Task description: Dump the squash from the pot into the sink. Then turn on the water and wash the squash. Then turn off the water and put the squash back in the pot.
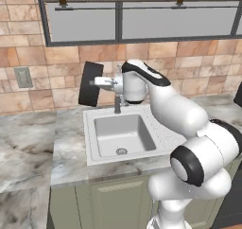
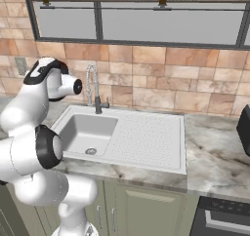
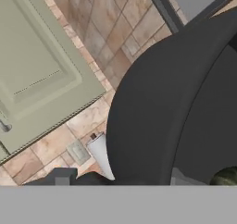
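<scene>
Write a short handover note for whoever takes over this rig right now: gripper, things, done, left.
Gripper: shut on the pot, which hangs in the air, tipped on its side, left of the faucet.
Squash: at the pot's edge in the hand view, not yet in the sink.
Done: pot lifted and tipped.
Left: dump squash, wash it, water off, squash back in pot.
</scene>
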You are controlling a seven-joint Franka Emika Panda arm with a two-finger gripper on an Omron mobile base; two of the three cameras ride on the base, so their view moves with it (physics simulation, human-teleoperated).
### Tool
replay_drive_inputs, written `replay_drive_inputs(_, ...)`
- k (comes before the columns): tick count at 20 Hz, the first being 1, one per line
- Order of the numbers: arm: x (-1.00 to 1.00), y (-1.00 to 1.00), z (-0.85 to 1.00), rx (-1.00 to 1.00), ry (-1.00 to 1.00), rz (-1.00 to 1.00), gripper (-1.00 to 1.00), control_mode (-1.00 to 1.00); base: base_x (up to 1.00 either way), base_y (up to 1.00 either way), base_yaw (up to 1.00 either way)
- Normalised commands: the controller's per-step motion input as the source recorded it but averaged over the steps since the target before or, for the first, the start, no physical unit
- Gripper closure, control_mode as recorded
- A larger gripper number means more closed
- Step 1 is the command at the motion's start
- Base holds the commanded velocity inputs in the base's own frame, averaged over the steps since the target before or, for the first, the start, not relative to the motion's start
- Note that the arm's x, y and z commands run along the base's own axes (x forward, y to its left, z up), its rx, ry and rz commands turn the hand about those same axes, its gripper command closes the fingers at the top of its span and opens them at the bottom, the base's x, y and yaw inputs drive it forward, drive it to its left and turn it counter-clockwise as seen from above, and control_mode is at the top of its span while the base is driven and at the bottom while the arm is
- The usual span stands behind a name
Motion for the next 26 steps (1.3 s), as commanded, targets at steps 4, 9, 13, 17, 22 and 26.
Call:
replay_drive_inputs(4, 0.01, -0.12, 0.26, 0.17, 0.0, 0.0, 1.0, -1.0, 0.0, 0.0, 0.0)
replay_drive_inputs(9, 0.01, -0.13, 0.34, 0.16, 0.0, 0.0, 1.0, -1.0, 0.0, 0.0, 0.0)
replay_drive_inputs(13, 0.1, -0.15, 0.11, 0.12, 0.0, 0.0, 1.0, -1.0, 0.0, 0.0, 0.0)
replay_drive_inputs(17, 0.1, -0.27, 0.0, 0.05, 0.0, 0.0, 1.0, -1.0, 0.0, 0.0, 0.0)
replay_drive_inputs(22, 0.1, -0.32, 0.0, 0.01, 0.0, 0.0, 1.0, -1.0, 0.0, 0.0, 0.0)
replay_drive_inputs(26, 0.04, -0.17, 0.0, 0.02, 0.0, 0.0, 1.0, -1.0, 0.0, 0.0, 0.0)
